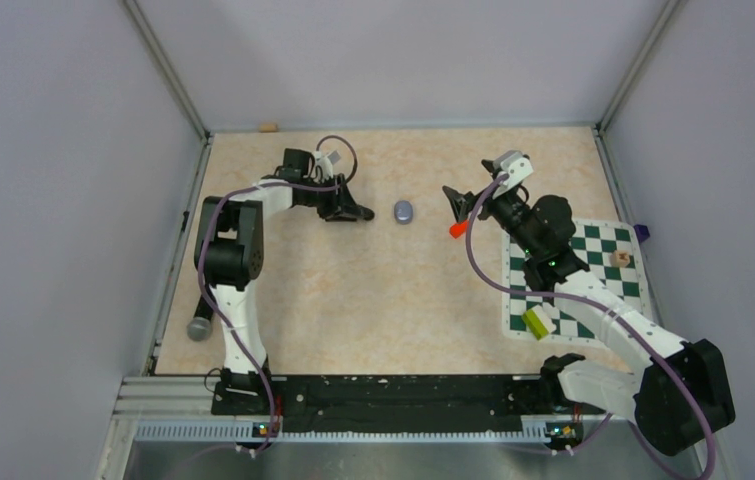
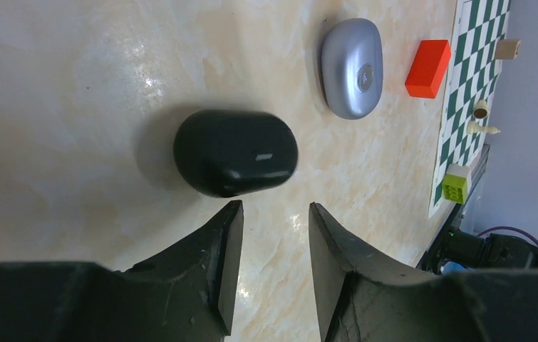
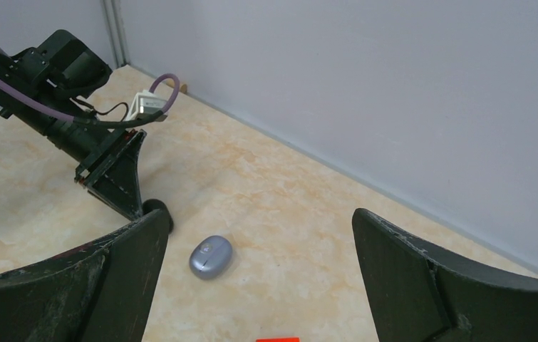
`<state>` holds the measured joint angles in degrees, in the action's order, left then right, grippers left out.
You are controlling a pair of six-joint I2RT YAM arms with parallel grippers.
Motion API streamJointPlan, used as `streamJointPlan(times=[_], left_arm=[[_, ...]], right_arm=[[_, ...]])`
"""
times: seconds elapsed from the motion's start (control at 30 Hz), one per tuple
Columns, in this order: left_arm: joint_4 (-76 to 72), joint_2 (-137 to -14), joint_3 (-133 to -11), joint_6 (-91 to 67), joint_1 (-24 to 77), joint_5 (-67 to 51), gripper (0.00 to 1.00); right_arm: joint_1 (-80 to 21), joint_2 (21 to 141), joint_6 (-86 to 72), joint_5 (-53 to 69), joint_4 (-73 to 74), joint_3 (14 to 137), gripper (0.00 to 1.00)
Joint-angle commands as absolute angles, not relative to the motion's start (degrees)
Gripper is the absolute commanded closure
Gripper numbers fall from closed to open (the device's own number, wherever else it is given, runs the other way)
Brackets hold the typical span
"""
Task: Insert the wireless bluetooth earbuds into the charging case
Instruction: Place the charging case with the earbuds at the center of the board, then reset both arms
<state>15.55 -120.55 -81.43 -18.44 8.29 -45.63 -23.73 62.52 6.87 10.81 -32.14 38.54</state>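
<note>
Beige marbled bench (image 1: 353, 300), grey walls (image 1: 403, 60). Left pincer (image 2: 274, 206) slightly parted, empty, tips just short of shut black case (image 2: 236, 152) at mid-frame; right pincer (image 3: 260, 214) gaping, empty, lilac case (image 3: 211, 256) lower centre. No earbuds visible. Risk of skidding or spinning a smooth case through an off-centre nudge.

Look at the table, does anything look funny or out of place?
Nothing looks spilled or broken. The odd part is that the black case and the lilac case are both shut, and no earbuds are in sight anywhere.
</note>
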Motion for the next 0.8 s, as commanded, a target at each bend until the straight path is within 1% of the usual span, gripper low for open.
streamJointPlan(times=[0.0,0.1,0.17,0.27,0.3,0.4,0.43,0.47,0.6,0.77], left_arm=[[15.9,-121.2,-82.8,-17.2,8.8,-44.4,0.55],[16.1,-120.8,-83.0,-16.9,9.0,-44.3,0.52],[16.6,-120.0,-83.1,-16.1,9.0,-44.0,0.43],[17.5,-118.4,-83.1,-14.7,8.9,-43.4,0.35],[17.8,-117.7,-83.1,-14.2,8.9,-43.4,0.24],[18.4,-115.3,-83.1,-12.6,8.7,-43.9,0.11],[18.4,-114.2,-83.2,-12.5,8.5,-44.5,0.03],[18.1,-113.3,-83.1,-12.6,8.4,-45.1,0.01],[16.6,-108.9,-83.7,-12.5,7.3,-47.2,0.01],[17.9,-103.1,-86.2,-10.9,4.7,-44.8,0.01]], right_arm=[[-23.0,62.3,6.6,11.2,-34.5,38.4,0.01],[-22.9,62.2,6.6,11.1,-34.5,38.4,0.01],[-22.8,62.1,6.6,11.1,-34.5,38.4,0.01],[-22.5,61.9,6.7,11.0,-34.6,38.4,0.01],[-22.3,61.8,6.7,10.9,-34.6,38.3,0.01],[-21.8,61.4,6.7,10.1,-34.8,38.3,0.01],[-21.6,61.0,7.2,9.9,-34.5,38.6,0.01],[-21.5,60.8,8.1,9.8,-33.6,39.2,0.01],[-21.0,60.2,10.1,8.3,-29.1,42.6,0.01],[-19.2,57.5,8.8,10.2,-33.5,40.3,0.01]])
